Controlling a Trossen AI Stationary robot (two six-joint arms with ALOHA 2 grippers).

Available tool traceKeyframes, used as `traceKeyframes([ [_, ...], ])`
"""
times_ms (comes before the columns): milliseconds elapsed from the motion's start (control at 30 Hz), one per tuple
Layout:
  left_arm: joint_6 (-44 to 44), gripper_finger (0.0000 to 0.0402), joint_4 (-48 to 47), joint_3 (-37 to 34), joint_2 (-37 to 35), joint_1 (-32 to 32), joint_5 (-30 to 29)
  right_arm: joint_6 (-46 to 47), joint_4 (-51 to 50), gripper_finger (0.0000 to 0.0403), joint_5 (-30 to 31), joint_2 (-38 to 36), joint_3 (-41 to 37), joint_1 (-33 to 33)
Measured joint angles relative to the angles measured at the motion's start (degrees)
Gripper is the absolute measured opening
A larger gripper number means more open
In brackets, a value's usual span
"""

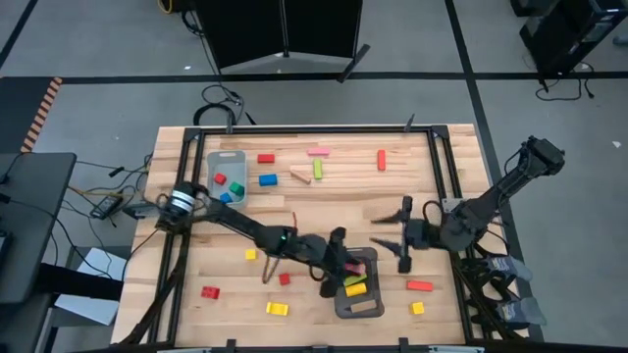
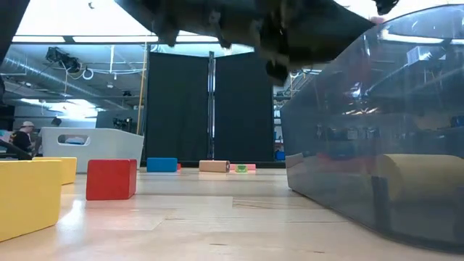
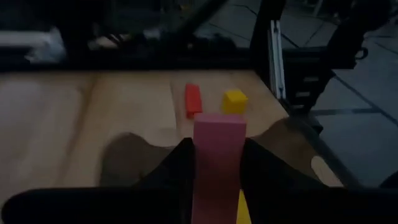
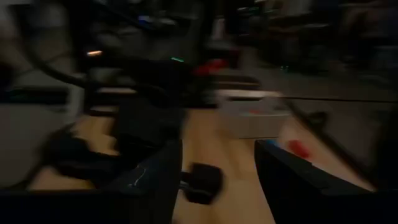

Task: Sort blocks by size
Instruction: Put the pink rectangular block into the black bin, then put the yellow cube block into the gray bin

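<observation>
From above, the left gripper [image 1: 350, 272] hangs over the near grey tray [image 1: 359, 306], which holds a yellow block [image 1: 354, 289]. Other blocks [image 1: 266, 158] lie scattered across the table [image 1: 324, 211]; some sit in the far tray [image 1: 228, 162]. The right gripper [image 1: 396, 238] hovers just right of it, fingers spread wide.

The low view shows a red block [image 2: 111, 179] near the tray wall [image 2: 341, 145].

The left wrist view shows the fingers [image 3: 171, 171] clamped on a pink bar [image 3: 216, 162].

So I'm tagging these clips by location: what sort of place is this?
Probably a robotics lab or workshop, not a home: a wooden table in a metal frame on a grey concrete floor, exposed ceiling ducts, a black curtain backdrop, and cables beside the table.
</observation>
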Motion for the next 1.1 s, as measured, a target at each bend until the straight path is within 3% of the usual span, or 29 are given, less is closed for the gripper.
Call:
traceKeyframes([
  [133,-1.32,0.0116,-2.74,3.40,3.87,-0.04,0.23,1.57,-3.65,0.0233,-3.52,0.72,1.93,5.45],
  [267,-1.53,0.0234,-2.72,3.83,4.16,0.18,0.07,4.76,-10.31,0.0252,-3.62,1.88,6.49,10.88],
  [367,-2.23,0.0319,-3.16,3.76,2.92,0.63,0.07,12.40,-18.74,0.0263,-3.54,3.53,10.72,14.68],
  [500,-2.29,0.0385,-1.83,3.83,0.14,1.18,-0.39,27.52,-33.21,0.0271,-5.83,8.55,16.50,19.39],
  [600,-2.23,0.0395,-0.92,2.88,-2.32,1.86,-0.39,39.56,-42.66,0.0268,-10.06,13.71,19.49,21.77],
  [767,-2.09,0.0382,-0.01,-0.34,-7.70,3.38,-0.39,55.24,-51.16,0.0260,-23.21,23.33,23.05,23.57],
  [900,-2.12,0.0368,-0.13,-3.70,-11.88,4.16,-0.66,61.18,-52.54,0.0265,-31.56,28.61,24.37,24.04],
  [1100,-2.07,0.0350,0.18,-8.32,-17.62,4.07,-2.24,63.20,-53.07,0.0298,-33.93,32.72,25.03,24.51],
])
